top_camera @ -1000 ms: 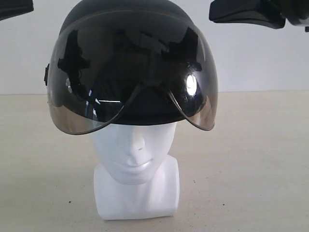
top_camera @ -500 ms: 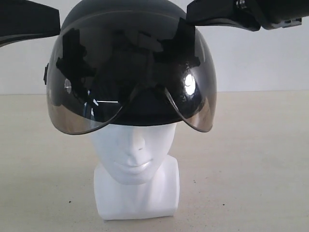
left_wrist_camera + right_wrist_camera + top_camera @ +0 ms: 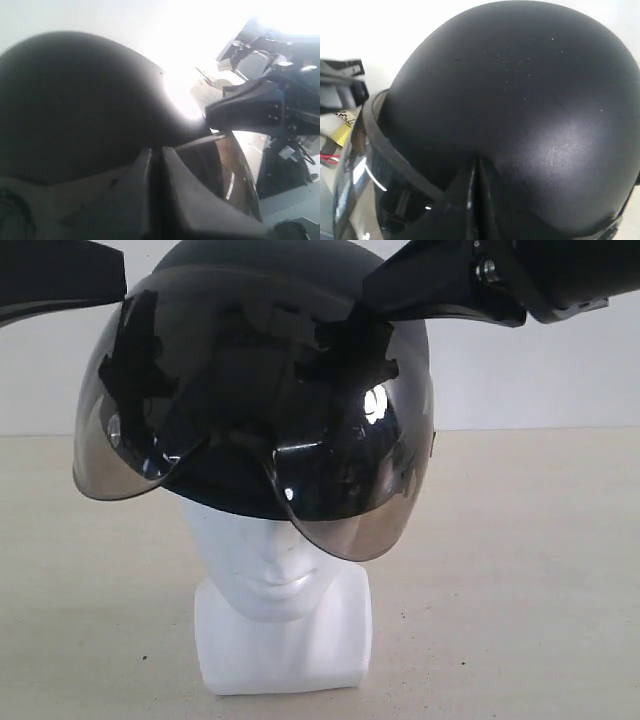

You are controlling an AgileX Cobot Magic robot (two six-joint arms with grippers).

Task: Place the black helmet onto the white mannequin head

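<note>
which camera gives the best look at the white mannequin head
The exterior view: the white mannequin head shows its nose, mouth and neck base below the black helmet, which covers its top. The right wrist view shows the helmet but no head; the left wrist view is blurred, with no clear head.

Evenly, softly lit and sharp in the exterior view. One small white glare spot plus dark mirrored shapes on the visor of the black helmet. Blown out to white and blurred up close in the left wrist view. Better exposed in the right wrist view, dull sheen on the shell.
</note>
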